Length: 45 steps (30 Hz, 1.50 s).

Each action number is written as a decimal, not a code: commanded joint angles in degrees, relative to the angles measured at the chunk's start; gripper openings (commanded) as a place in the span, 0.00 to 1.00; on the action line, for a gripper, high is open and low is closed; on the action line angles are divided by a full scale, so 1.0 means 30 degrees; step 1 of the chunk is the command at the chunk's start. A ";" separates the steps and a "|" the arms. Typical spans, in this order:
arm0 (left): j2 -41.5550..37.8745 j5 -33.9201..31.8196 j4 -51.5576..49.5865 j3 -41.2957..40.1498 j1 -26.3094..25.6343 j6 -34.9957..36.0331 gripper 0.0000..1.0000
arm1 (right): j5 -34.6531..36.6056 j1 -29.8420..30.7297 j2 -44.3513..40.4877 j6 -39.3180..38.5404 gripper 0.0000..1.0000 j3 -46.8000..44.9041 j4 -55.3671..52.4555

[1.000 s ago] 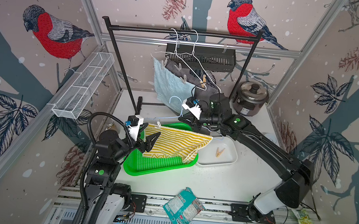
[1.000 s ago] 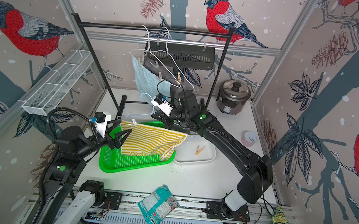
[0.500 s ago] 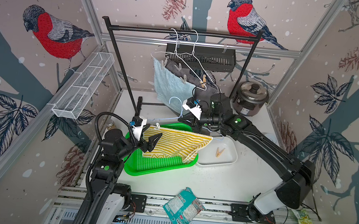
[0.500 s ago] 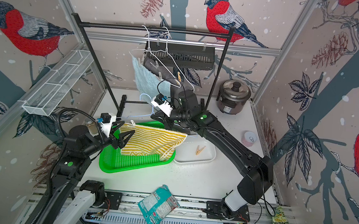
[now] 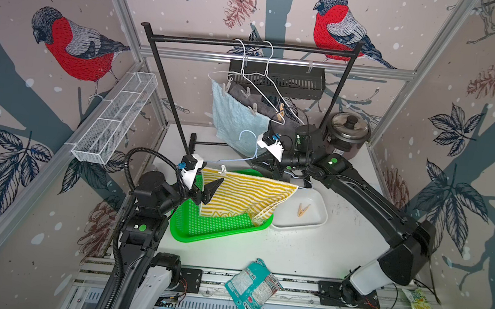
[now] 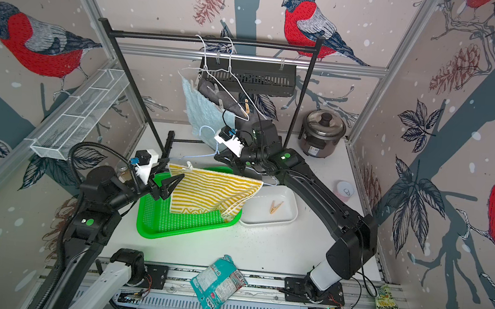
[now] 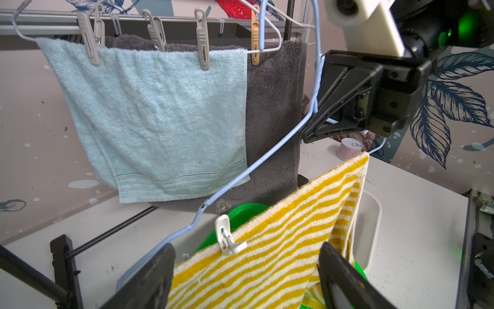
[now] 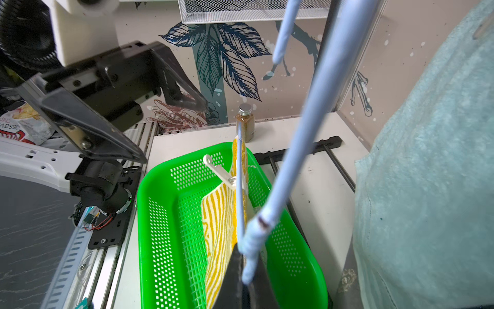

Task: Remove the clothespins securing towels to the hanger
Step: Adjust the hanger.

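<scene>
Right gripper pinched shut on pale blue wire hanger. Left gripper spread wide at edge of yellow-and-white striped terry towel, near small white plastic clothespin.

I see a yellow-and-white striped towel, white clothespin, pale blue hanger, green basket, light blue towel and dark grey towel.

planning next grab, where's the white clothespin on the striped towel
In a top view the white clothespin grips the upper edge of the striped towel on the blue hanger, at the corner by the open left claw, over the green basket.
</scene>
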 commanded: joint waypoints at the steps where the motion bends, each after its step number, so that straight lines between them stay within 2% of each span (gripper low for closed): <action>1: 0.0366 0.1196 -0.0892 0.1193 0.0025 0.2481 0.82 | -0.0619 -0.0026 0.0022 -0.1446 0.01 0.0281 -0.0701; 4: 0.1472 0.3306 -0.1415 0.2487 0.0069 0.4432 0.73 | -0.1061 -0.0140 0.0280 -0.2052 0.02 0.0617 -0.1196; 7: 0.2991 0.5349 -0.1664 0.3224 0.0221 0.5819 0.68 | -0.1422 -0.0237 0.0508 -0.2567 0.02 0.1001 -0.1674; 11: 0.4348 0.6681 -0.1113 0.3280 0.0310 0.6408 0.68 | -0.1559 -0.0317 0.0657 -0.2773 0.01 0.1019 -0.1776; 13: 0.4477 0.6679 -0.0766 0.3048 0.0310 0.7043 0.67 | -0.1670 -0.0322 0.0721 -0.2920 0.01 0.0996 -0.1841; 17: 0.4354 0.5710 0.1609 0.2190 0.0314 0.6614 0.68 | -0.1970 -0.0308 0.0860 -0.3141 0.02 0.1046 -0.1842; 21: 0.5141 0.6701 0.3045 0.1888 0.0310 0.5388 0.66 | -0.1863 -0.0321 0.1069 -0.3222 0.01 0.1195 -0.1921; 24: 0.5293 0.7263 0.1216 0.2570 0.0054 0.5050 0.63 | -0.1843 -0.0321 0.1131 -0.3398 0.01 0.1141 -0.2069; 29: 0.3666 0.4438 0.0202 0.3247 -0.0772 0.4292 0.66 | -0.1905 -0.0365 0.1130 -0.3770 0.01 0.0832 -0.2176; 32: 0.3579 0.4289 0.0285 0.3527 -0.0771 0.4230 0.69 | -0.2180 -0.0460 0.1133 -0.3896 0.01 0.0832 -0.2312; 39: 0.6507 0.6622 -0.0434 0.5492 -0.0764 0.6491 0.70 | -0.2859 -0.0584 0.1102 -0.3896 0.01 0.0899 -0.2253; 45: 0.9178 0.7212 -0.4220 0.7778 -0.0693 1.0348 0.68 | -0.2945 -0.0588 0.1043 -0.3991 0.01 0.1061 -0.2298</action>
